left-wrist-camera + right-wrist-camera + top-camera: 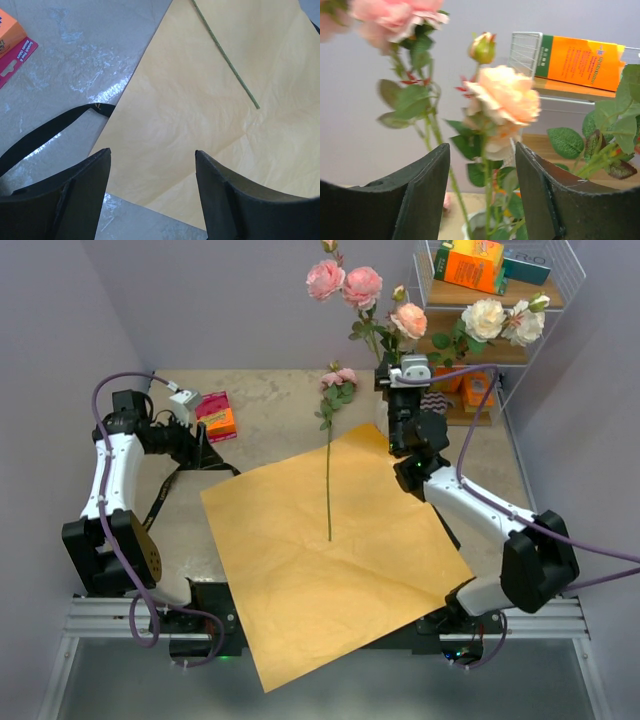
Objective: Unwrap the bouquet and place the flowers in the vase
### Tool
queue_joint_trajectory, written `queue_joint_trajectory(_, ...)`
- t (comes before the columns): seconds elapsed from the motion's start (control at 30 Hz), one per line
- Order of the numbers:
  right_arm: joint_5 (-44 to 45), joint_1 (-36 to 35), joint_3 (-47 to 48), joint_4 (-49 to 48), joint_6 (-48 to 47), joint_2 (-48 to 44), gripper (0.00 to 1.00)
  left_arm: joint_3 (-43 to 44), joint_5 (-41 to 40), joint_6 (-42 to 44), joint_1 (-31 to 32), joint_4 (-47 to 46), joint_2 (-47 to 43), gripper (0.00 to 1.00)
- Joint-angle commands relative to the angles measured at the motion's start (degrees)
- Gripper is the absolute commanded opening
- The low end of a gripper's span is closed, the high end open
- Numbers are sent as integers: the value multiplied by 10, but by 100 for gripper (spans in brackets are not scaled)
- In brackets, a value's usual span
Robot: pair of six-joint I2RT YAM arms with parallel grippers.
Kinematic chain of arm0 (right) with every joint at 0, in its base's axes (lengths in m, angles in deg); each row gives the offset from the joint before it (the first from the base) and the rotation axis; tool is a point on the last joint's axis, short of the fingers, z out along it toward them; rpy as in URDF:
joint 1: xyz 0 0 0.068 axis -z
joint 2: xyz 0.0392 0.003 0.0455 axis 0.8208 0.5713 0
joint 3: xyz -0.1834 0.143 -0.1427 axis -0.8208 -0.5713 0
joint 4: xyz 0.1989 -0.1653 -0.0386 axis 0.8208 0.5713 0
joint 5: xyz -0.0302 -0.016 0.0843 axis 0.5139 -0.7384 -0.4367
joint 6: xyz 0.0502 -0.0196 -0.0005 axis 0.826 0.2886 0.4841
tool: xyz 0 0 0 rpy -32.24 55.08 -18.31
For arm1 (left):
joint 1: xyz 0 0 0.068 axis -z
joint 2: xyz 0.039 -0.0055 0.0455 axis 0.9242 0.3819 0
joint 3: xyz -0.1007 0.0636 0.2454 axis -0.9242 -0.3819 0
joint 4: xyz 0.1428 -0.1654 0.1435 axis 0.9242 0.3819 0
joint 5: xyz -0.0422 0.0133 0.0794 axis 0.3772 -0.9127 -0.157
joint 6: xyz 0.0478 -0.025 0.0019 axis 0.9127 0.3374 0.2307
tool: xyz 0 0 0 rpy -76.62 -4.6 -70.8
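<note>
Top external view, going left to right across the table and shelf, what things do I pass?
left arm → pink and orange box → loose rose lying on the paper → peach rose → cream roses

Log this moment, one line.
paper: spread flat | one rose: on paper | other roses: in vase | right gripper: open by vase | left gripper: open

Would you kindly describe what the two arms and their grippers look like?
The left arm and right arm have white shells with black joints and bases; a purple cable loops along each. The left gripper and right gripper have broad, dark, wedge-shaped fingers.
</note>
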Motion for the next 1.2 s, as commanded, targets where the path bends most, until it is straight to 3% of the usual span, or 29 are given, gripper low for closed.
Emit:
queue_joint_trajectory(0.0,19,-43,-26,52,36,-63,60,20,23,5,-2,6,-29,73)
queue_joint_trajectory(0.23,12,-140,-49,203,77,-124,63,14,19,11,-2,16,-44,73)
queue_joint_trajectory(0.3,10,-156,-24,302,102,-105,63,12,20,11,-2,15,-45,73)
queue_joint_trajectory(0.6,0,-155,164,578,284,140,59,10,13,12,-2,13,-47,73)
queue_joint_trajectory(0.9,9,-120,273,610,346,292,52,12,13,13,-2,14,-45,73)
queue_joint_trajectory(1.17,3,-88,332,620,370,386,51,14,12,17,-2,14,-41,73)
